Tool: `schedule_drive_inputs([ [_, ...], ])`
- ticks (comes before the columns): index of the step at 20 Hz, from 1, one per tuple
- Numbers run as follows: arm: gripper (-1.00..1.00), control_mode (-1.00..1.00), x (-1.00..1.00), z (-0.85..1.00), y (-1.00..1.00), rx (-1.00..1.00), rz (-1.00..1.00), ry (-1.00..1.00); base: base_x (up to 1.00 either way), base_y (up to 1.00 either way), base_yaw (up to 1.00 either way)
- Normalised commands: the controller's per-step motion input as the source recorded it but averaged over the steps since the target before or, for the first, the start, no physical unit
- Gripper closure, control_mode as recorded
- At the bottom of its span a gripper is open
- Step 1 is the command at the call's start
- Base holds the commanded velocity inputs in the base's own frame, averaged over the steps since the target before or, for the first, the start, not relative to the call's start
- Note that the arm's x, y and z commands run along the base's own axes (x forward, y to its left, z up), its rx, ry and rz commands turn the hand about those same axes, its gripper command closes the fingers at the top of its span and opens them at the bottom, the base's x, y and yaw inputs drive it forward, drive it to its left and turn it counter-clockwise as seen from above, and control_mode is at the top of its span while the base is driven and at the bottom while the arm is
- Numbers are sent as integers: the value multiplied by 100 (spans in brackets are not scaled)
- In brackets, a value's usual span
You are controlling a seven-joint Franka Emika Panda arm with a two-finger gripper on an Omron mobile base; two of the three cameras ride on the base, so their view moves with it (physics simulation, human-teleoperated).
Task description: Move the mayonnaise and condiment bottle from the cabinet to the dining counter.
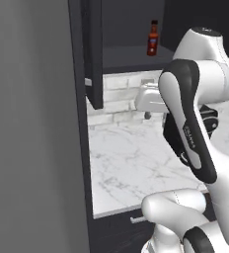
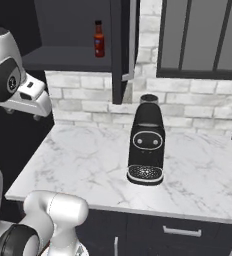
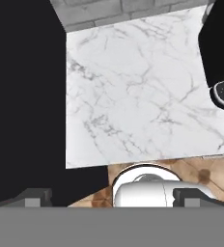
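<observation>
Pincer, hand view: the gripper (image 3: 113,197) has its two dark tips spread wide, one at each lower corner, and nothing is between them; it is not pinching anything
Where it looks, hand view: straight down on the marble worktop (image 3: 133,96), so I judge the hand is parked above the worktop and not yet aimed at the shelf
Neighbour, hand view: the black coffee machine (image 3: 220,48) is at the right edge, well apart from the tips
Bottle, left base view: the condiment bottle (image 1: 153,38) stands upright on the shelf of the cabinet (image 1: 136,54), red with a dark cap, near the front edge, so it can be reached from the front
Door, left base view: the cabinet door (image 1: 93,54) hangs open towards the camera, so the way to the shelf is free
Arm, left base view: the white hand sits below the shelf and in front of the brick backsplash (image 1: 119,96), lower than the bottle and apart from it
Bottle, right base view: the same bottle is seen upright on the shelf, just left of the open door edge, with free room on its left side
Hand, right base view: the hand is at the left, under the shelf, fingers pointing down to the worktop
Risk: the hand must rise and turn to the shelf; I think the shelf edge and the open door are the things it could hit
Step, as I judge: reaching for the bottle is not yet begun, and the dining counter part comes after
</observation>
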Motion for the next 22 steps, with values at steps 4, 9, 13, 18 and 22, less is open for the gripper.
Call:
schedule_drive_inputs([
  [4,-100,100,0,0,0,0,0,0,21,-29,29],
  [9,-100,100,0,0,0,0,0,0,27,-35,19],
  [13,-100,100,0,0,0,0,0,0,45,-5,3],
  [18,-100,-100,19,38,-5,-5,-2,-1,0,0,0],
  [22,-100,-100,7,68,-5,-18,-18,-18,0,0,0],
])
